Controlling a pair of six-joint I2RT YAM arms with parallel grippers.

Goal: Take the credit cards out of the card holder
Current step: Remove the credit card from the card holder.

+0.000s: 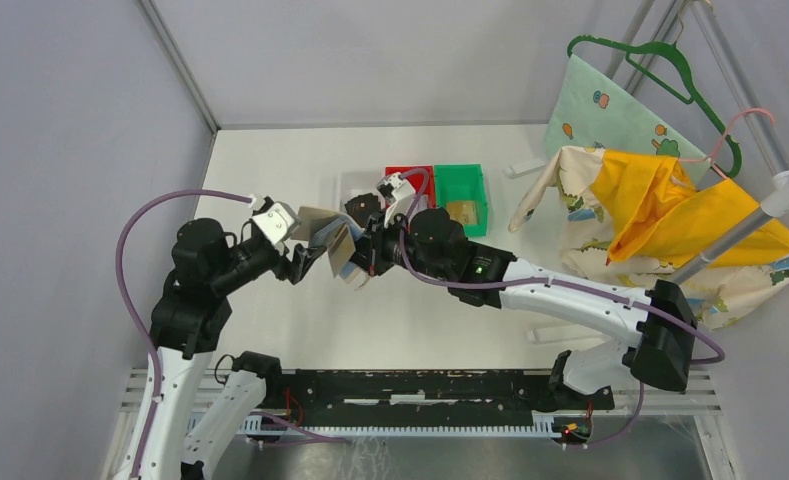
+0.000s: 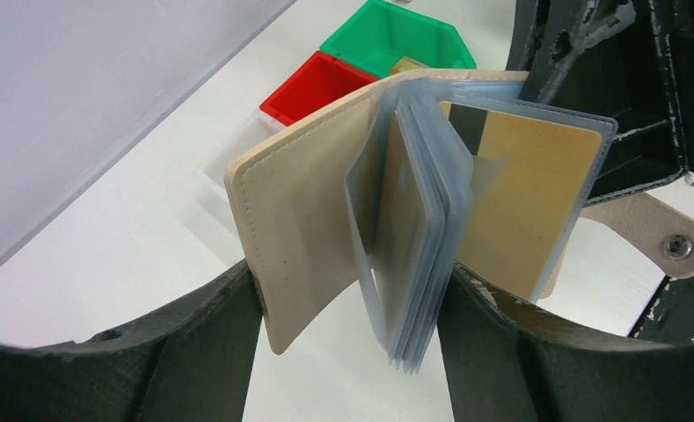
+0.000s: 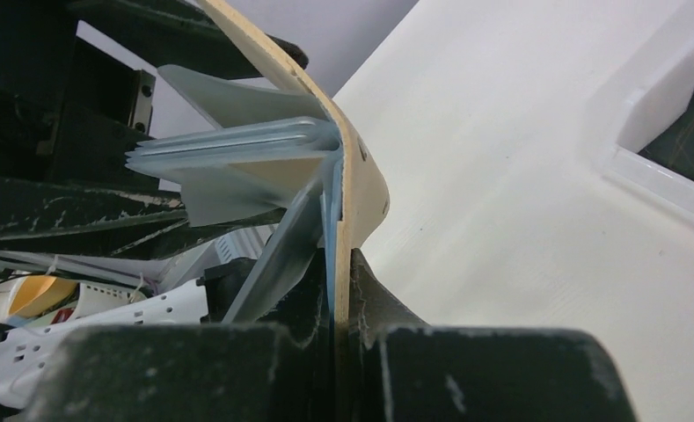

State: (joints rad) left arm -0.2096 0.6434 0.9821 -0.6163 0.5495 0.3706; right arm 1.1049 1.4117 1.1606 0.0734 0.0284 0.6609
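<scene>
Found the holder (image 2: 308, 220) up off the counter (image 1: 270, 160), in mid-air at the meeting point of the two arms. Saw the right fingers (image 1: 368, 252) pinched together on the edge of its back cover, the thin tan edge running straight down into the closed gap between them, one clear sleeve alongside. Saw the left fingers (image 1: 308, 260) spread wide, bracketing the opened holder from below: front cover leaning on the inside of one finger, outermost sleeve touching the other. Could not tell a real squeeze from mere flanking there, given the leaves fanned out with gaps between. Noted the sleeves (image 2: 418, 264) splayed like book pages between the left fingers, and a gold card (image 2: 523, 198) with a dark stripe near its top edge, tucked in the sleeve nearest the right fingers. Noted the tab (image 2: 655, 236) with its snap sticking out past that sleeve, beyond the left fingers and close under the right ones. Glimpsed more tan between the inner sleeves, too hidden to call card or lining. Spotted a green bin (image 2: 396, 31) and a red bin (image 2: 312, 83) side by side on the counter, well beyond both sets of fingers, with a tan card (image 2: 409, 63) lying in the green one.
</scene>
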